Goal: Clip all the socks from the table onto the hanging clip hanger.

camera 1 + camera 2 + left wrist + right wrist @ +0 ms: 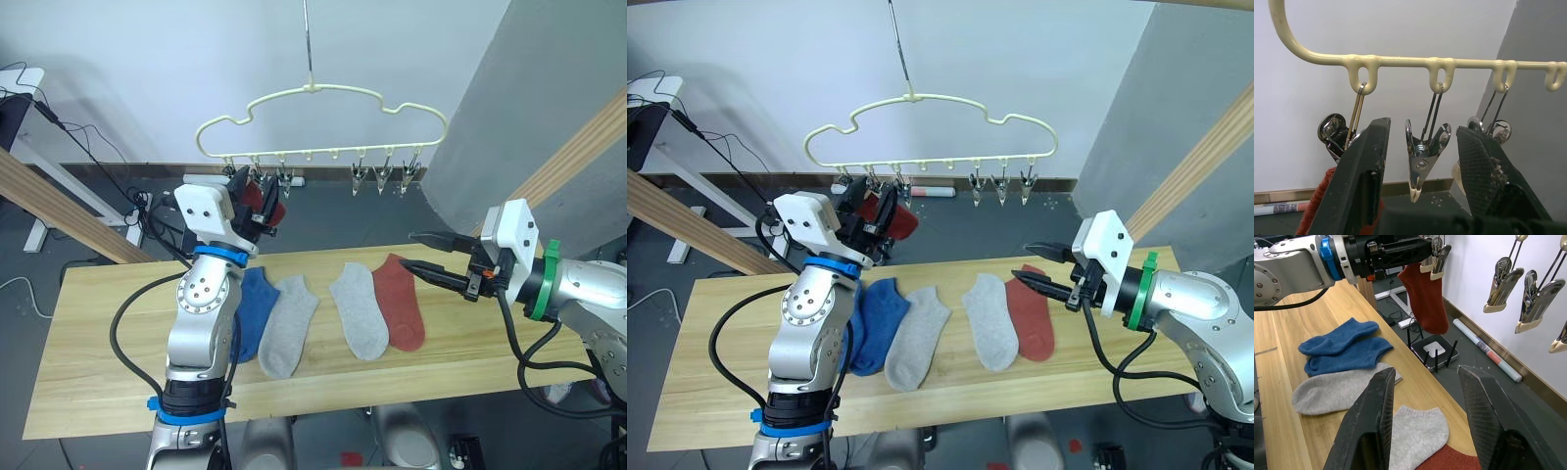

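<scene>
Clip hanger: L claw raised at clips, R claw level.

Pale-yellow clip hanger with silver metal clips. Brick-red sock is seen hung; another red sock, two light grey socks and blue socks on light wood-grain worktop.

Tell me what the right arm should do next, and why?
Probably lower and close on the red sock: the right gripper hovers over its far end, jaws open, and a second red sock already hangs clipped on the hanger.
</scene>
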Available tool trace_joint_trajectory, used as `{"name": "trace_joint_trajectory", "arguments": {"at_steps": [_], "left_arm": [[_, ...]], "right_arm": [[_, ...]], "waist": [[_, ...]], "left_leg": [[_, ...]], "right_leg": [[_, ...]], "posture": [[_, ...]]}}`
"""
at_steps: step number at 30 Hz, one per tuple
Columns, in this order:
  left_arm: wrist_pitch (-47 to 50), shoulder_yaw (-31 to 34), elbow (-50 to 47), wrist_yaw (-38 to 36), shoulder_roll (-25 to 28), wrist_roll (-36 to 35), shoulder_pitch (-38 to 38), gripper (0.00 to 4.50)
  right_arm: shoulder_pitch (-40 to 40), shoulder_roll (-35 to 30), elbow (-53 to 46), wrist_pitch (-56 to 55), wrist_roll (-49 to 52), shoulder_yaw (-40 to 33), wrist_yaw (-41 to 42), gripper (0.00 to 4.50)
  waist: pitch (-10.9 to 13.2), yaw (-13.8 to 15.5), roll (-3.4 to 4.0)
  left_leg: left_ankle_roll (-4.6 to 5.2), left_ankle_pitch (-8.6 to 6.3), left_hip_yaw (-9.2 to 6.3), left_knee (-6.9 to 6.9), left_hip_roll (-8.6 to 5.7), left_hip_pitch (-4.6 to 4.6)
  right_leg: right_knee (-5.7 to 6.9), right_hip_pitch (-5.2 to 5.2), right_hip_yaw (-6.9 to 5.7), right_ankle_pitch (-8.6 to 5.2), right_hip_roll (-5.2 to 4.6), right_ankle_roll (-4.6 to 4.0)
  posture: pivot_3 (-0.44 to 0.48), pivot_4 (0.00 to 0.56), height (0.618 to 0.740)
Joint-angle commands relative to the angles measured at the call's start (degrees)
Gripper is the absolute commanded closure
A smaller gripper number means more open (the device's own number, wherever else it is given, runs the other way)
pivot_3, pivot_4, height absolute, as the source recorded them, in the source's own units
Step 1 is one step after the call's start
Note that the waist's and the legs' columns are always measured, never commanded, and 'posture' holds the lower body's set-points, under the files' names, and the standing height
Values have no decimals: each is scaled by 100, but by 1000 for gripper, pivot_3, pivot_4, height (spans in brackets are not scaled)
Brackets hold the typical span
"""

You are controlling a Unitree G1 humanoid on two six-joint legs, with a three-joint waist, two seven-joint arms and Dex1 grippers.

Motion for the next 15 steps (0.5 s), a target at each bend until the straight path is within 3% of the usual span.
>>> {"name": "trace_joint_trajectory", "arguments": {"at_steps": [1, 5, 7, 12, 15], "left_arm": [[-82, 27, -157, 47, 45, 88, -69, 2680], [-111, 43, -160, 65, 83, 171, -113, 3833], [-104, 39, -173, 60, 91, 180, -101, 4197], [-71, 65, -221, 47, 130, 174, -51, 4263], [-37, 70, -249, 2, 195, 187, -26, 4263]], "right_arm": [[44, -83, -164, -40, 82, -173, -13, 2390], [66, -101, -183, -3, 119, -181, -10, 2390], [93, -114, -200, 25, 149, -177, 1, 2390], [293, -147, -233, 96, 72, -133, -112, 2390], [592, -85, -150, 181, -428, 21, -611, 1824]], "waist": [[0, 0, 0], [2, 1, 0], [2, 1, 0], [9, 4, -2], [10, 7, -2]], "left_leg": [[0, 0, 0, 0, 0, 0], [0, 0, 0, 0, 0, 0], [0, 0, 0, -1, 0, 0], [0, 0, 0, -1, 0, -1], [0, 0, -1, -1, 1, 0]], "right_leg": [[0, 0, 0, 0, 0, 0], [0, 0, 0, -1, 0, 1], [0, 0, 0, -1, 0, 1], [-2, 0, 1, 0, 0, 1], [-1, 0, 0, -1, 0, 2]], "posture": [[-273, 384, 740], [-273, 386, 740], [-272, 386, 740], [-267, 389, 740], [-263, 390, 740]]}}
